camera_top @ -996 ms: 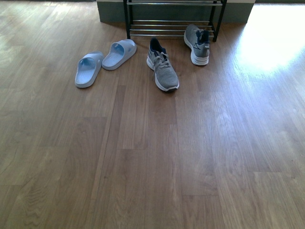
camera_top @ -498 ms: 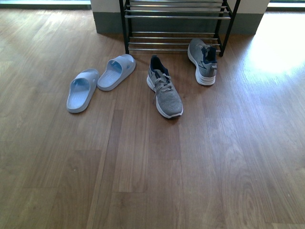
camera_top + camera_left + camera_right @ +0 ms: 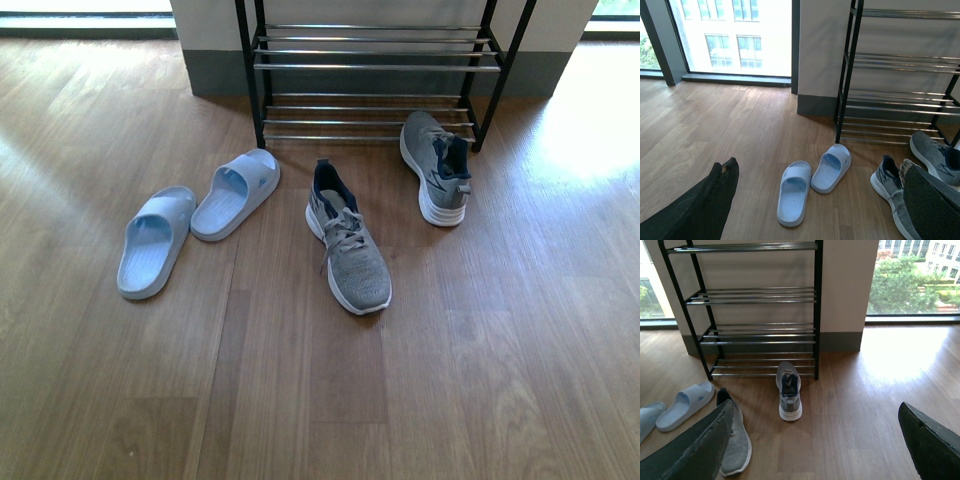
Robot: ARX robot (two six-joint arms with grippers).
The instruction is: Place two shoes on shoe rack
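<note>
One grey knit sneaker (image 3: 348, 250) with a white sole and a dark navy collar is lying upright on the wooden plank floor (image 3: 300, 400). Its heel is pointing toward the rack and its toe away from it. The second grey sneaker (image 3: 437, 168) is lying closer to the far edge of the floor, with its toe reaching the bottom front rod of the low shoe rack (image 3: 375, 67), which has black metal sides and thin silver rods. The rack is standing against the wall (image 3: 210, 20) at that far edge. To the left, one light-blue rubber slide (image 3: 236, 193) is lying near the rack's left front leg. The other light-blue slide (image 3: 155, 240) is lying just beside it, further from the wall. The left pincer (image 3: 817, 166) is hanging wide open and gripping nothing. The right pincer (image 3: 815, 409) is also spreading wide, with nothing in it.
</note>
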